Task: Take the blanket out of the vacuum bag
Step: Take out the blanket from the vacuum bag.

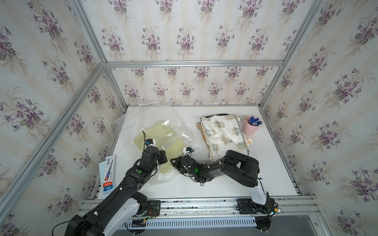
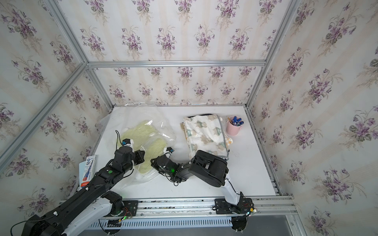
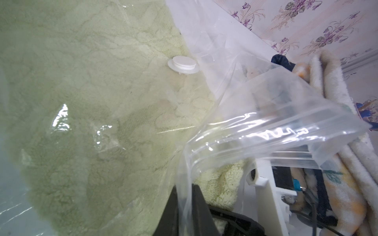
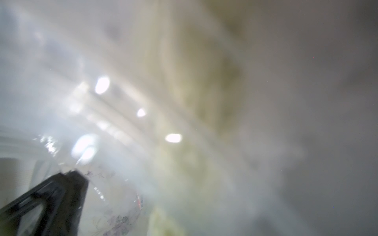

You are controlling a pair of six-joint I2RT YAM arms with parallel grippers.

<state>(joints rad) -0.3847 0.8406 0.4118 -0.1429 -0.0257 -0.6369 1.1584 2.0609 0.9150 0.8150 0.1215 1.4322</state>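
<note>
The vacuum bag (image 1: 180, 126) lies crinkled and slack on the white desk (image 1: 266, 175), left of centre in both top views. The blanket (image 1: 152, 132), a pale green fleece, is inside it. The round white valve cap (image 3: 183, 64) sits on the bag's upper face over the fleece. In the left wrist view the bag's ribbed mouth strip gapes at lower right of the frame, with bare fleece showing beneath it.

The left claw (image 3: 184, 204) is part open around a fold of the bag's plastic beside that mouth. The right claw (image 1: 174, 162) is closed at the bag's lower right edge. Its wrist view is blurred, so I cannot tell whether it grips fleece or film.

Step in hand, as I judge it: seizing the blanket at the opening while anchoring the bag. The next move calls for drawing the right claw away from the mouth while the left holds the bag fast. If only film is pinched, the bag will follow.

Right of the bag lie a folded bear-print blanket (image 1: 223, 134) and a pink cup (image 1: 250, 127). A blue packet (image 1: 107, 173) lies at the desk's left edge.
</note>
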